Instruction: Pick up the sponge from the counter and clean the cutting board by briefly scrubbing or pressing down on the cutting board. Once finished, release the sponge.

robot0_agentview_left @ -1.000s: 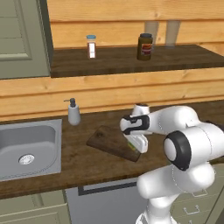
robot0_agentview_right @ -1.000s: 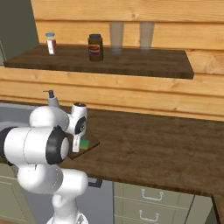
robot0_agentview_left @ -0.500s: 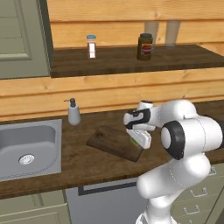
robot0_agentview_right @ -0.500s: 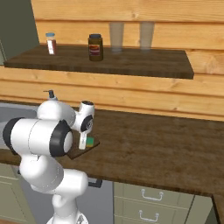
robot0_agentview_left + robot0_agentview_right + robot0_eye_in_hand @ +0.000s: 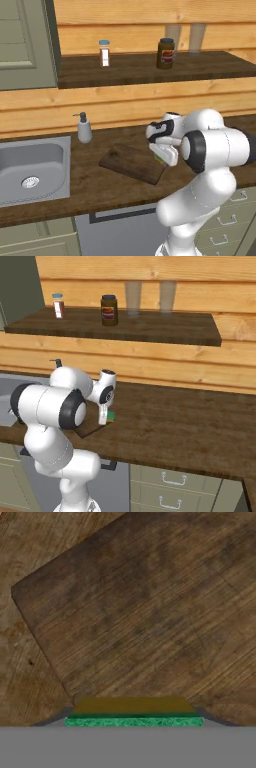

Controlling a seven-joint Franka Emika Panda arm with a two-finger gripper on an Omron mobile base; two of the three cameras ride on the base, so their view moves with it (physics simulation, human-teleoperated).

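The sponge [image 5: 134, 713] sits at the bottom centre of the hand view, clamped in the pincer [image 5: 104, 417] over the cutting board [image 5: 131, 162]. In the left base view the board lies mid-frame on the worktop [image 5: 105, 187], right of the sink [image 5: 31, 167].

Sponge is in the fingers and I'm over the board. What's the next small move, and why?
Probably lower straight down and press. The gripper is shut on the sponge, and the hand view looks down on the cutting board directly beneath it. From the left base view the sponge sits near the board's right end; contact isn't clearly visible yet.
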